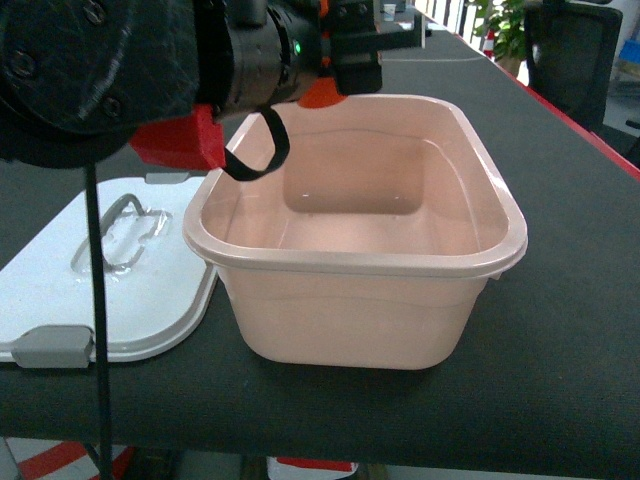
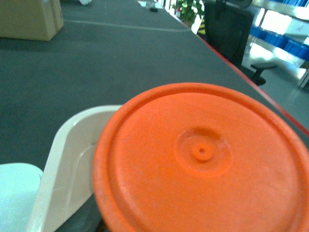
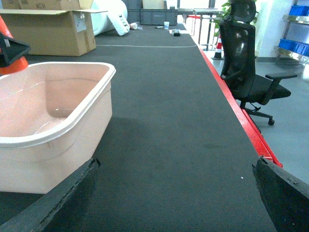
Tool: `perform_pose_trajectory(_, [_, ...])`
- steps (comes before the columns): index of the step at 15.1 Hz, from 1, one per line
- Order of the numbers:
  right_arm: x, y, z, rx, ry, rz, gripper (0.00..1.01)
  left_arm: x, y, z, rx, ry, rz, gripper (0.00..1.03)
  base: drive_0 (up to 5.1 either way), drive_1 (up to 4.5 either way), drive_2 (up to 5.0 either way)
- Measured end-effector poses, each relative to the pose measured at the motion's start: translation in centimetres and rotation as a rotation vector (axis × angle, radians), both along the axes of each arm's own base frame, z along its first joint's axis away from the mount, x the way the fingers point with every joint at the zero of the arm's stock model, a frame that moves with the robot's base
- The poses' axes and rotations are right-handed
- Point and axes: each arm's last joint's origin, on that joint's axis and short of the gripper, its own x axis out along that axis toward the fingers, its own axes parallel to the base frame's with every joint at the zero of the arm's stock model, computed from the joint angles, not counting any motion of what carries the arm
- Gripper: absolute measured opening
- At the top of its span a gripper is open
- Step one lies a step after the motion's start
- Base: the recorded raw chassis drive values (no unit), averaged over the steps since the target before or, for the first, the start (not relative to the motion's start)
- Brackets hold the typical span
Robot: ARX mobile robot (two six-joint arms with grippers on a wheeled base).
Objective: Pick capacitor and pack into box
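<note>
A: Logging dark table surface (image 1: pixel 560 330) first, stretching far into the room, with a red edge (image 3: pixel 241 125) down its right side. Seeing anything beyond it?

B: Noting an office chair (image 3: pixel 246 67) standing off that right edge, and a brown carton (image 3: pixel 53 31) sitting far left on the table.

A: Placing the box (image 1: pixel 370 262) now. Recording it as upright and open-topped, sitting mid-table near the front edge, showing nothing inside but pale pink walls.

B: Agreeing. Also logging the lid (image 1: pixel 150 300) lying flat just left of the box, handle (image 1: pixel 125 225) facing up, grey clip (image 1: pixel 55 345) at its near end. Unable to say whether lid and box are touching.

A: Moving to the left gripper (image 1: pixel 350 70). Finding it hanging over the far left corner of the box, above the rim, with a black strap (image 1: pixel 265 150) looping down beside the arm.

B: Reading the jaws as pinching the capacitor (image 2: pixel 203 159): seeing an orange round face filling the left wrist view, and from the right wrist view a black finger lying across an orange body at the box's far corner. Marking that as held above the box, not resting in it.

A: Checking the right gripper (image 3: pixel 175 166) next.

B: Finding its jaws spread wide, fingers (image 3: pixel 58 198) framing bare table, holding nothing, sitting low just right of the box.
</note>
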Motion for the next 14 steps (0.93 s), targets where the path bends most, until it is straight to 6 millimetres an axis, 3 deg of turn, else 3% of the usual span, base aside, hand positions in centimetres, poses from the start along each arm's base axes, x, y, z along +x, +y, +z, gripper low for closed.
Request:
perform_pose_trajectory(1, [0.0,0.0,0.0,0.000,0.000,0.000,0.98,0.1,-0.3,-0.8,0.014,0.022,0.001,0.61,0.0,0.00,0.0])
perform_pose_trajectory(4, [0.0,0.0,0.0,0.000,0.000,0.000,0.98,-0.8,0.0,0.2,-0.009,-0.039,0.012,0.98,0.0,0.00,0.0])
perform_pose_trajectory(6, [0.0,0.0,0.0,0.000,0.000,0.000,0.98,-2.5,1.7,0.8,0.013,-0.086,0.034,0.98,0.0,0.00,0.0])
perform_pose_trajectory(9, [0.0,0.0,0.0,0.000,0.000,0.000,0.98,-4.6,8.3,2.2,0.024,-0.158,0.183,0.98,0.0,0.00,0.0])
perform_pose_trajectory(11, [0.0,0.0,0.0,0.000,0.000,0.000,0.98,-4.2,12.8,0.6,0.062,-0.121,0.332,0.98,0.0,0.00,0.0])
perform_pose_trajectory(14, [0.0,0.0,0.0,0.000,0.000,0.000,0.98,-2.6,15.6,-3.8,0.108,-0.001,0.415,0.98,0.0,0.00,0.0])
